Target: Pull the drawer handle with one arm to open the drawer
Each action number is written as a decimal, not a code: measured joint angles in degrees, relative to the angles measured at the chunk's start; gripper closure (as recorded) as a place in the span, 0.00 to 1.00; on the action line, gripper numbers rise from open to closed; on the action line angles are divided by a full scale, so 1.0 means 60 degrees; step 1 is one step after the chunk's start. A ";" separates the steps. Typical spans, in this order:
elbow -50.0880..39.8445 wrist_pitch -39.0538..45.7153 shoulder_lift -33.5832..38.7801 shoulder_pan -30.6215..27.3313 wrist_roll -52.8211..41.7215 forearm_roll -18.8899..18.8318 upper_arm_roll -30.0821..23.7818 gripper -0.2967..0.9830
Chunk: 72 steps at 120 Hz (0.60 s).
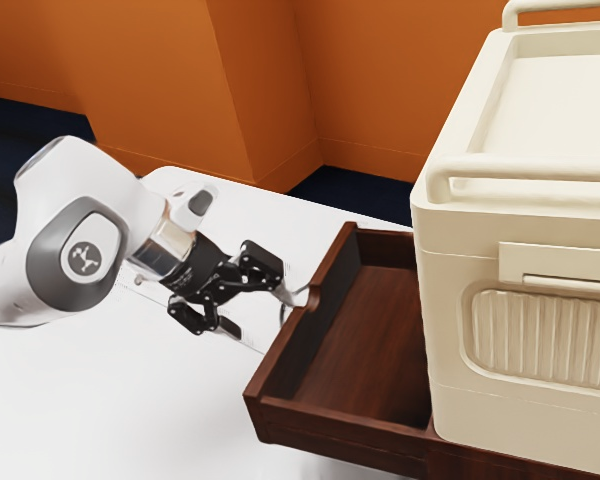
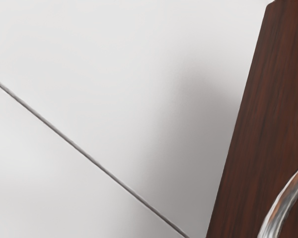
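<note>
The black gripper (image 1: 256, 308) is beside the drawer front in the exterior view, its two fingers spread apart with nothing held between them. One finger's end overlaps the metal handle (image 1: 283, 311) there; whether they touch I cannot tell. The dark brown drawer (image 1: 365, 340) stands pulled out, its inside floor visible. In the wrist view the curved shiny handle (image 2: 284, 206) shows in part against the brown drawer front (image 2: 260, 119).
A large cream cooler-like box (image 1: 450, 330) rises right behind the open drawer. The white table (image 1: 110, 400) lies under the arm, and a thin dark line crosses its surface in the wrist view. Orange walls stand beyond.
</note>
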State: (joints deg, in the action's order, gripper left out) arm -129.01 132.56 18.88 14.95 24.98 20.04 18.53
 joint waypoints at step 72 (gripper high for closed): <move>0.1048 -0.1256 0.1089 0.0446 -0.0798 -0.1506 0.0543 0.23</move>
State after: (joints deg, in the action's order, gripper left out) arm -122.72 125.03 25.41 17.62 20.19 11.00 21.79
